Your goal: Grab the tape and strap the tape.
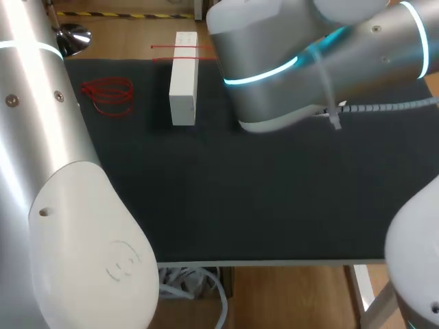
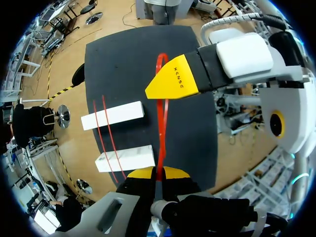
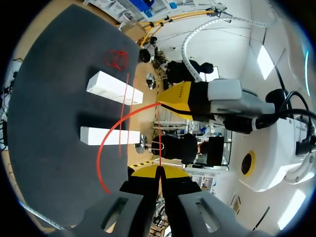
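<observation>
Red tape [image 2: 161, 143] is held at both ends, stretched between the two grippers. The left gripper [image 2: 158, 174] has its yellow tips squeezed tight on one end. From there the strip runs straight out ahead to the yellow tip of the other arm's gripper.

The right gripper [image 3: 158, 173] is squeezed shut on the tape too. The tape shows as a thin red line between its tips. It goes on to the left arm's yellow tip, and a longer bit bends away in a big curve over the black mat [image 3: 44, 123].

Two white boxes lie on the mat beside the held tape, side by side with a gap between them. One box [image 2: 125, 158] is close to the left gripper and the other box [image 2: 112, 115] is farther out. Two thin red strips [image 1: 171, 46] cross over the boxes. A loose red coil [image 1: 108, 96] lies flat on the mat, near the boxes but not touching them.

From above, the big left arm [image 1: 48, 171] and right arm [image 1: 309, 62] hide both grippers, and only one box shows.
</observation>
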`<state>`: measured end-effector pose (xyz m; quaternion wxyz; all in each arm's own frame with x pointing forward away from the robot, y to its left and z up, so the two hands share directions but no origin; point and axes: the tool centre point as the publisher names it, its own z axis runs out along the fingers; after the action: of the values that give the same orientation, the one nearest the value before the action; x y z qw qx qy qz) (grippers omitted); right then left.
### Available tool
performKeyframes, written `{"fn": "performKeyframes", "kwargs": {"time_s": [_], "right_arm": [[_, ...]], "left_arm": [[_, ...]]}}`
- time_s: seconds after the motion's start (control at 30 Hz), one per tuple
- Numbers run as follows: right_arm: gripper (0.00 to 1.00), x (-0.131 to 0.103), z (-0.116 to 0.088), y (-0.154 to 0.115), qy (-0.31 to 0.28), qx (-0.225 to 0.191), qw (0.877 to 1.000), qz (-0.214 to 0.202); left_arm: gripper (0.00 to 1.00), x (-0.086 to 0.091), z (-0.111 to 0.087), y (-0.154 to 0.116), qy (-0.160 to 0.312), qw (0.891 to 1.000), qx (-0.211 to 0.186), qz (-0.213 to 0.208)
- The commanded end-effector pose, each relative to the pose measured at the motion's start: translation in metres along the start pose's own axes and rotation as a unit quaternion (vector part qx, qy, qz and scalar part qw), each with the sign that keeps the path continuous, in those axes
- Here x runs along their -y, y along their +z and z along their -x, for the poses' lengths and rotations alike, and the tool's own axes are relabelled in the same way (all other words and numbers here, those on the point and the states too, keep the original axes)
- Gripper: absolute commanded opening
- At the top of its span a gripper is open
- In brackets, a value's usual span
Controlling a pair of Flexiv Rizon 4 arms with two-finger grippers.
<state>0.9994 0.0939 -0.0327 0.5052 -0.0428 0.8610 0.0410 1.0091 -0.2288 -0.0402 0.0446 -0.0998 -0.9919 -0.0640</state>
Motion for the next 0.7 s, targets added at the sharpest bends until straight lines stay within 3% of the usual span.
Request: {"fn": "performKeyframes", "kwargs": {"time_s": [0.03,0.7], "right_arm": [[0.00,-0.0048,0.0016,-0.0001,-0.001,0.001,1.000,0.000],[0.00,-0.0045,0.0050,0.0012,-0.015,0.031,0.999,-0.017]], "left_arm": [[0.00,0.0018,0.0017,-0.0018,0.000,1.000,-0.003,0.003],[0.00,0.0018,0.0017,-0.0018,0.000,1.000,-0.003,0.003]]}}
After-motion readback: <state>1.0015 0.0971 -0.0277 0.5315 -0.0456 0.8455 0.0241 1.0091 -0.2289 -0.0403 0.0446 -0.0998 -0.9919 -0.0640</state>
